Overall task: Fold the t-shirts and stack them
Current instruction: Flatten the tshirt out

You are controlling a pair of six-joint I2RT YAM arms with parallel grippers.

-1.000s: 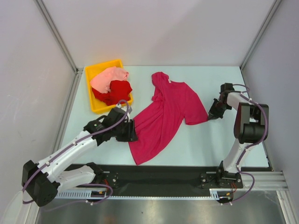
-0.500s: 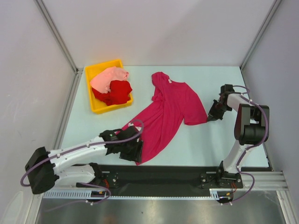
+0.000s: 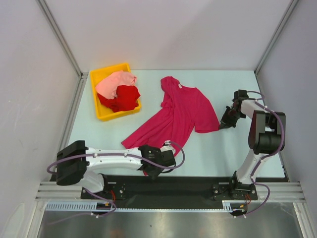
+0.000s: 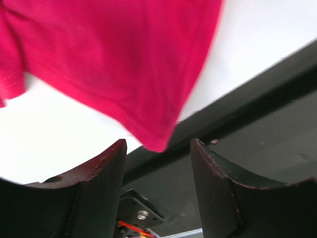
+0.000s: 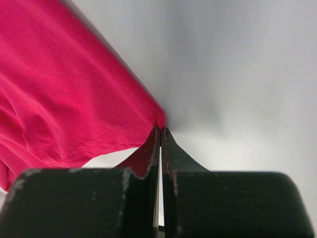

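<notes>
A magenta-crimson t-shirt (image 3: 178, 116) lies spread out in the middle of the table. Its lower hem corner (image 4: 158, 144) hangs at the table's near edge. My left gripper (image 3: 152, 171) is at that corner, open; the corner sits just ahead of the fingertips (image 4: 119, 148) and nothing is between them. My right gripper (image 3: 221, 126) is shut at the tip of the shirt's right sleeve (image 5: 148, 116), and the cloth corner meets the closed fingertips. A bright red t-shirt (image 3: 124, 97) and a pale salmon-pink t-shirt (image 3: 115, 82) lie crumpled in the bin.
The yellow bin (image 3: 103, 115) stands at the back left of the table. A black rail (image 3: 198, 183) runs along the near edge, under the left gripper. Grey walls and metal frame posts (image 3: 59, 37) enclose the table.
My left arm has swept down and to the right, from the shirt's left edge to its lower hem corner at the near edge. The right arm has not moved.
</notes>
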